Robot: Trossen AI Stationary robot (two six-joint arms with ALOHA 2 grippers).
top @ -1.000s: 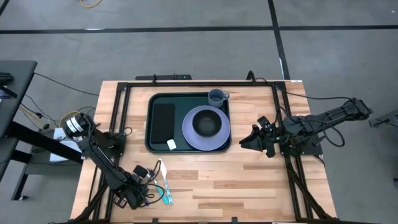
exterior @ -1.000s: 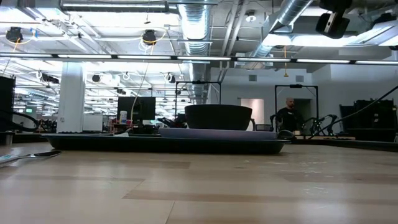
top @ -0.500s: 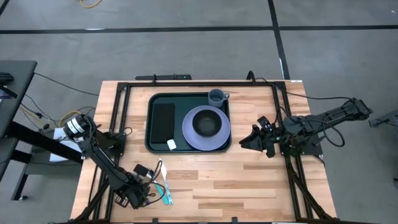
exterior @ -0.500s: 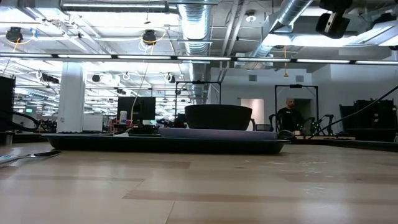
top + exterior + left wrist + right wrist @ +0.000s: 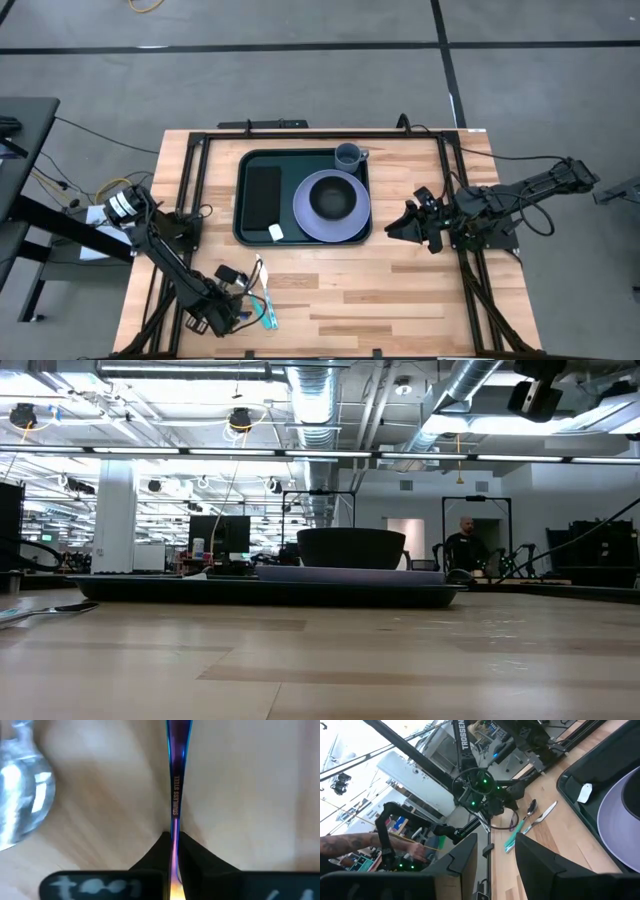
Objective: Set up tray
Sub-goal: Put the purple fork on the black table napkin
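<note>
The dark green tray (image 5: 242,228) sits mid-table. It holds a black napkin (image 5: 263,195), a purple plate (image 5: 300,210) with a dark bowl (image 5: 331,200), and a small cup (image 5: 348,155). Near the table's near-left corner lie a spoon (image 5: 20,800) and an iridescent blue-purple utensil (image 5: 175,780), flat on the wood. My left gripper (image 5: 174,837) stands over them, shut on that utensil's handle. At the tray's right, my right gripper (image 5: 495,850) hovers open, with nothing between its fingers. My left gripper pinches the utensil's thin handle (image 5: 175,820) between its two fingertips. The fingers come from above, pointing down, one on each side of the handle. The handle lies flat on the table and runs straight out from between the fingers; the gripper hides its other end.
A small white piece (image 5: 275,232) lies in the tray's near corner. Black frame rails (image 5: 190,200) run along both table sides. Bare wood (image 5: 380,290) stretches between the tray and the near edge. People are visible in the room beyond (image 5: 462,545).
My left gripper has shut on the utensil's handle near the table's near-left corner, with the arm staying almost where it was. The utensil still lies on the table.
</note>
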